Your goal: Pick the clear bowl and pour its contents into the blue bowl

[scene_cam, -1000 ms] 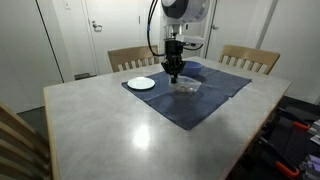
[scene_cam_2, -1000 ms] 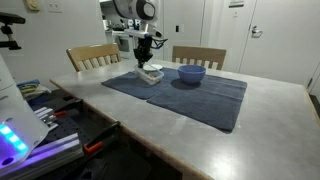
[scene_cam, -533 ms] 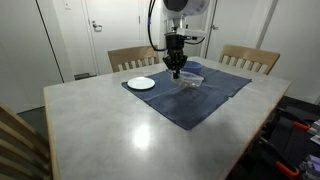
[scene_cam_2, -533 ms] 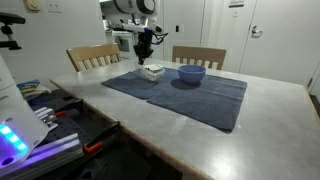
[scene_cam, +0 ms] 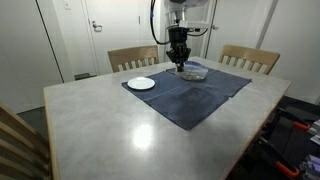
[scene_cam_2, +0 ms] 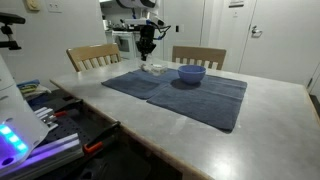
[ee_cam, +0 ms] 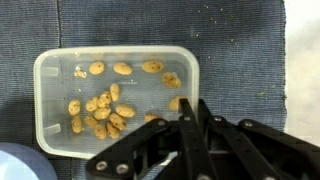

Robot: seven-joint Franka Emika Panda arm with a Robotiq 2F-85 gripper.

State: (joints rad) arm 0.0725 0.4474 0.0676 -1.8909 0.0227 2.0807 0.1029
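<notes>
The clear bowl [ee_cam: 110,100], squarish and transparent, holds several tan nut-like pieces. My gripper [ee_cam: 193,104] is shut on its right wall, one finger inside and one outside. In both exterior views the gripper [scene_cam_2: 148,60] [scene_cam: 179,63] holds the clear bowl [scene_cam_2: 156,68] [scene_cam: 194,72] slightly above the dark blue cloth [scene_cam_2: 190,92]. The blue bowl [scene_cam_2: 191,73] stands on the cloth just beside the clear bowl. Its rim shows at the bottom left corner of the wrist view [ee_cam: 14,166]. In one exterior view the clear bowl hides it.
A flat white plate [scene_cam: 141,83] lies on the cloth's corner away from the bowls. Two wooden chairs [scene_cam: 131,58] [scene_cam: 250,59] stand at the table's far side. The grey table [scene_cam: 110,125] extends widely toward the camera.
My gripper has risen and carried the clear bowl off the cloth and a little toward the blue bowl.
</notes>
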